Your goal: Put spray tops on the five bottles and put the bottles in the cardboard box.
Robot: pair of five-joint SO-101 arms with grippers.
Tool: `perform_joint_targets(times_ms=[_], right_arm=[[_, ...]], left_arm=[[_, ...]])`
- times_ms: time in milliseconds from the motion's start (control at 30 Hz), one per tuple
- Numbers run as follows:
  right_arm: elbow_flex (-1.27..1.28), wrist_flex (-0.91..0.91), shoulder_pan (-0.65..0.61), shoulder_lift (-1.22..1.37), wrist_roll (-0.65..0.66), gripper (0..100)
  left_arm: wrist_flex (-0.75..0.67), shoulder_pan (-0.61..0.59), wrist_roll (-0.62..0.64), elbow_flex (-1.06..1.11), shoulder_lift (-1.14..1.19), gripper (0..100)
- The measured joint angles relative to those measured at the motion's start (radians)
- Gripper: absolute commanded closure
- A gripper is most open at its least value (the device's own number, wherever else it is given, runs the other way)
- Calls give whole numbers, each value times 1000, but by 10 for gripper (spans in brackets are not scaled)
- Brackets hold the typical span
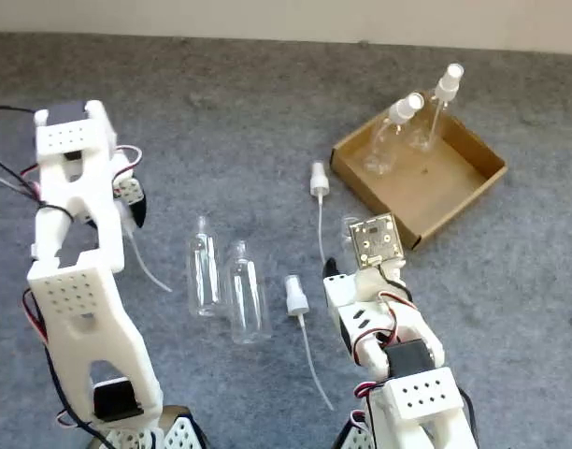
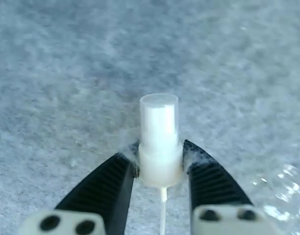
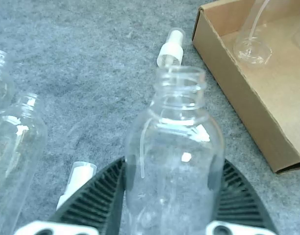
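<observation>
Grey felt-like table surface; pale band beyond far edge

Table cover: grey cloth, rough, fuzzy, matt. Box: brown cardboard, matt, plain. Bottle near the box: clear plastic, glossy, smooth, bright glints. Spray top: white plastic, smooth, slight sheen. Left gripper and right gripper: black plastic fingers, matt, ribbed inside. Arm shells: white plastic, matt.
</observation>
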Motion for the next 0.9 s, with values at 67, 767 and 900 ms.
perform_joint_targets(times_ms=[67, 767, 900], right_arm=[[0, -8, 0, 0, 0, 807], [157, -493, -121, -3, 0, 805], [157, -497, -121, -3, 0, 803]], left_arm=[[0, 15, 0, 0, -41, 975], [3, 242, 0, 0, -431, 973], [5, 293, 0, 0, -477, 975]])
